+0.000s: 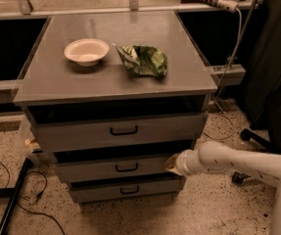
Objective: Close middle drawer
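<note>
Pincer (171, 163) at middle drawer (93, 171) right end

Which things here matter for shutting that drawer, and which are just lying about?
For the job:
middle drawer, not fully shut
gripper, at that drawer's right end

Lying about:
white bowl and green bag on the cabinet top
top drawer
bottom drawer

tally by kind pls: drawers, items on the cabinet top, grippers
Drawers: 3, top drawer, middle drawer, bottom drawer
Bowls: 1, white bowl
Bags: 1, crumpled green bag
Grippers: 1, the gripper at the middle drawer's right front end
Total: 6
</note>
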